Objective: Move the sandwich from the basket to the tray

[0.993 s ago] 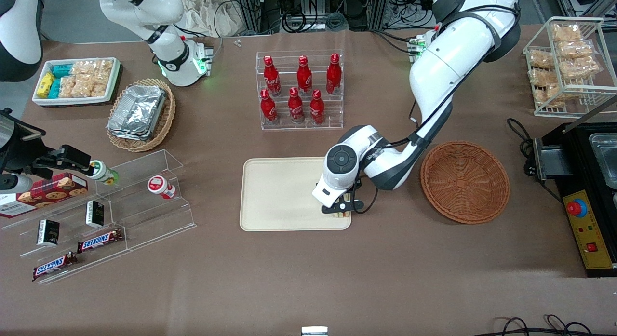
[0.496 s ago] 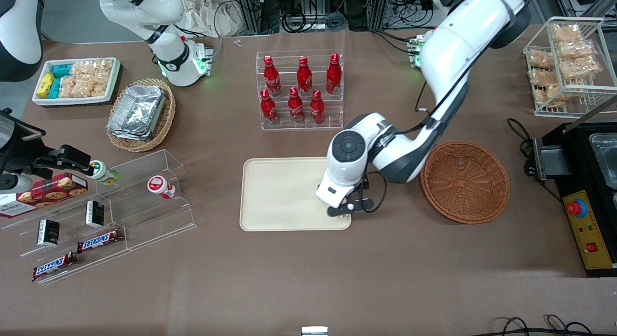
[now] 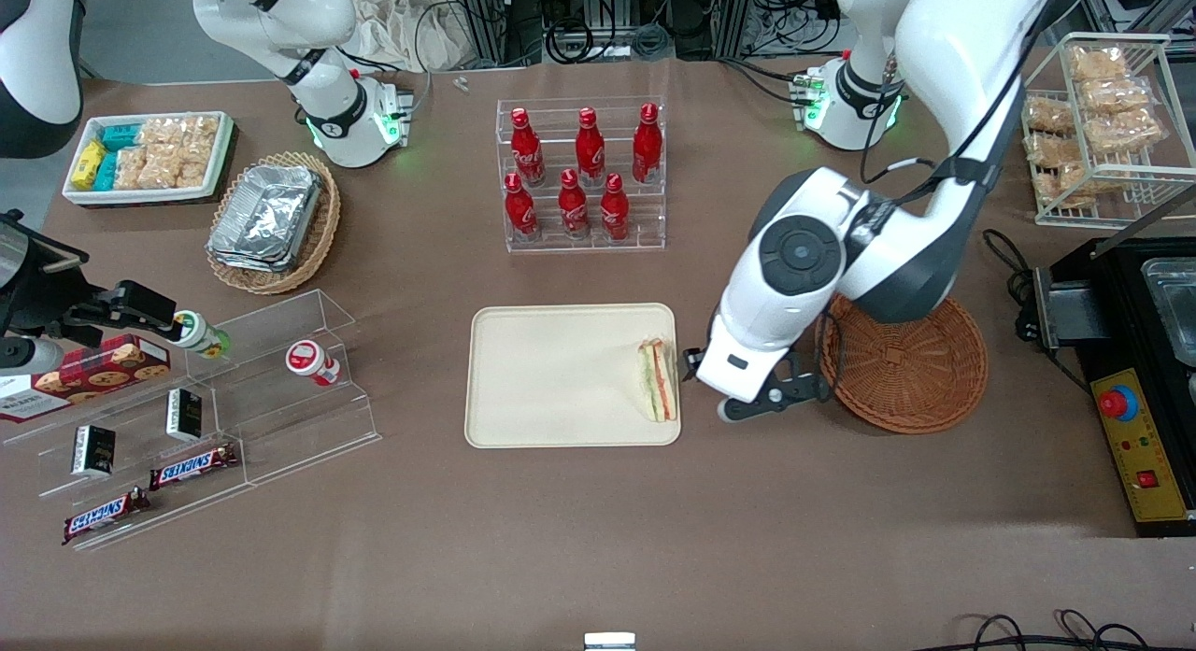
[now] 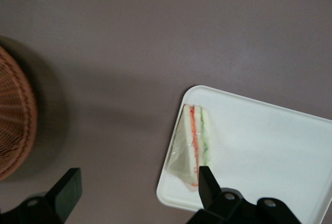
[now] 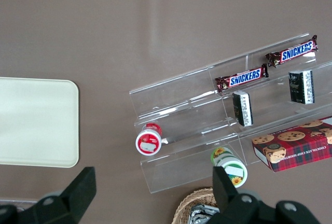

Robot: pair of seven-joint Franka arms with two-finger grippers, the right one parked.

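Pale bread and its green, red and orange layers mark the sandwich (image 3: 658,380), lying on the cream tray (image 3: 551,375) close to the rim nearest the pincer (image 4: 136,189), which hangs spread wide and empty above bare worktop (image 3: 598,539) between tray and basket (image 3: 920,371). With placing apparently done, the step in hand is retreat (best straight up and clear), so neither finger clips the wedge or drags the tray.
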